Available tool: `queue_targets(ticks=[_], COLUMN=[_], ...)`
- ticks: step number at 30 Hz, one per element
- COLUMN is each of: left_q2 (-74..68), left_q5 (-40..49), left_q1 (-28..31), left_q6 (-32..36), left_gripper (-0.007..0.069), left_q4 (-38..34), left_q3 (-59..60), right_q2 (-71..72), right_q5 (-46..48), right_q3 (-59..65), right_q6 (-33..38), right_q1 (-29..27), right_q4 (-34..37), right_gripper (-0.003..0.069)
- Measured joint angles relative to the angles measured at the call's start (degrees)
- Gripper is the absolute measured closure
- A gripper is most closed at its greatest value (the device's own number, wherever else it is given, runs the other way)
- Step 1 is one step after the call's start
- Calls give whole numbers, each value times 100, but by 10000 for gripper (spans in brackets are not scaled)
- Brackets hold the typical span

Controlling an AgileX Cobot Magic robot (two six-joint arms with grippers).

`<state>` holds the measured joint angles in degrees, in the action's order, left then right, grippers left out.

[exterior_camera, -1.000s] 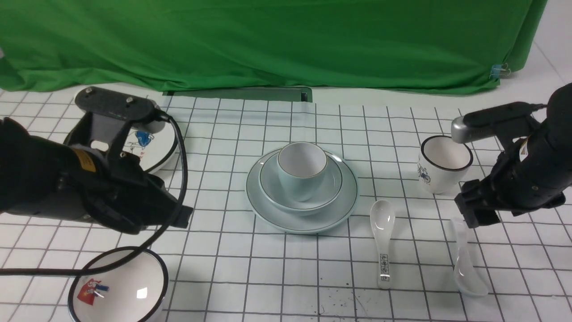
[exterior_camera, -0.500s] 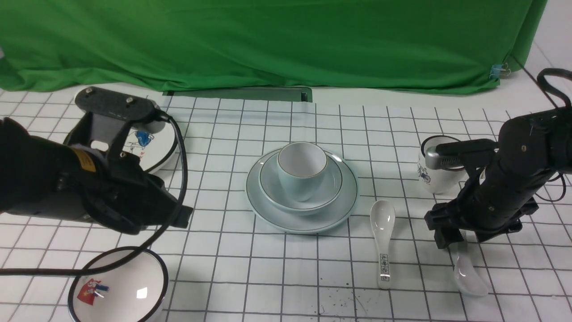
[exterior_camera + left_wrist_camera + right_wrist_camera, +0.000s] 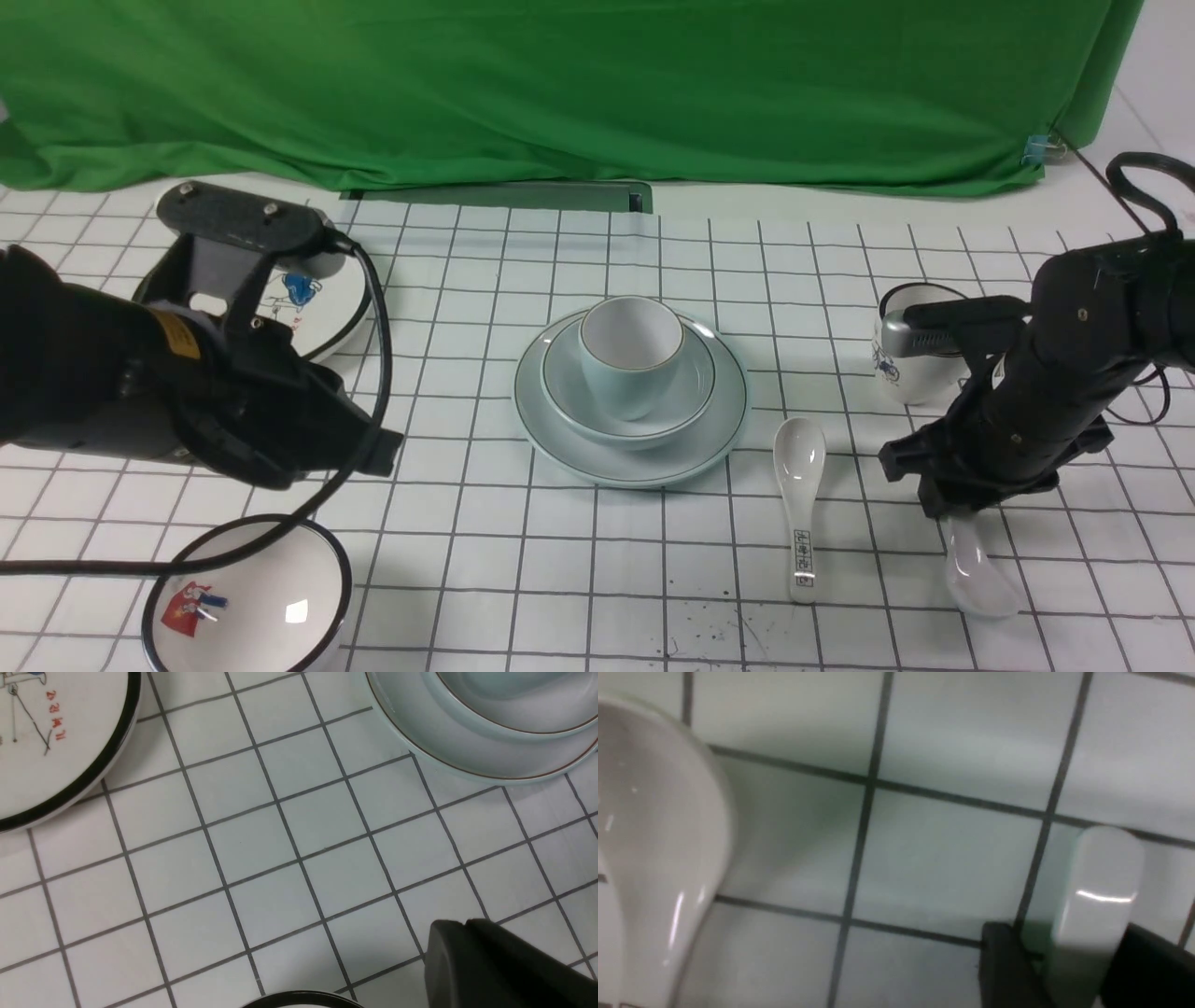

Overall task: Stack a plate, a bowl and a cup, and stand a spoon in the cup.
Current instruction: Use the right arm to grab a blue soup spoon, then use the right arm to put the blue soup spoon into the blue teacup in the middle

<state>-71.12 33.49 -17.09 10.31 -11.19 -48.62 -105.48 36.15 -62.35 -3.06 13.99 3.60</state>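
Altogether there are two plates, two bowls, two cups and two spoons. At the centre, the blue-green plate point(image 3: 719, 439) carries the blue-green bowl point(image 3: 693, 390), and the blue-green cup point(image 3: 630, 369) stands in that bowl. The plain spoon point(image 3: 976, 569) lies flat on the table point(image 3: 523, 560) at the right. Its handle sits between the fingers of the right claw point(image 3: 948, 499); whether they pinch it cannot be told. The lettered spoon point(image 3: 801, 504) lies between it and the stack. The left claw point(image 3: 378, 453) is clenched on nothing, between the pictured plate point(image 3: 327, 308) and the pictured bowl point(image 3: 280, 597). The pictured cup point(image 3: 901, 359) stands behind the right arm.
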Motion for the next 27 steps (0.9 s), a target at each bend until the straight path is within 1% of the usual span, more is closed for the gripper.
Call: queue_targets(ticks=[2,3,6,9,11,13,16,19,20,21,25,26,27], left_q2=[0,0,0,0,0,0,0,69,89,202,599,650,802], left_q5=[0,0,0,0,-58,-173,-324,-339,-339,-343,-435,-454,-521], left_q1=[0,0,0,0,0,0,0,0,0,0,0,0,0], left_q6=[0,0,5,14,18,18,24,24,24,24,24,24,24], left_gripper=[656,656,656,656,656,656,656,656,656,656,656,656,656], left_q4=[0,0,0,0,0,-23,-213,-404,-412,-410,-316,-300,-249], left_q3=[0,0,0,0,0,0,0,0,0,0,12,14,20], right_q2=[47,114,518,995,1514,1810,2001,1849,1829,1645,1050,1017,784], right_q5=[161,248,390,316,-76,-630,-1856,-3406,-3512,-4342,-6132,-6214,-6737], right_q3=[0,5,17,17,17,17,17,17,17,17,17,17,17], right_q6=[60,123,306,425,459,464,458,439,439,439,438,438,438], right_q1=[0,0,52,187,448,711,1191,1661,1688,1870,2088,2097,2109], right_q4=[-13,-24,-45,-55,-64,-64,-64,-64,-64,-64,-64,-69,-68], right_gripper=[488,499,497,497,496,496,496,496,496,496,496,496,496])
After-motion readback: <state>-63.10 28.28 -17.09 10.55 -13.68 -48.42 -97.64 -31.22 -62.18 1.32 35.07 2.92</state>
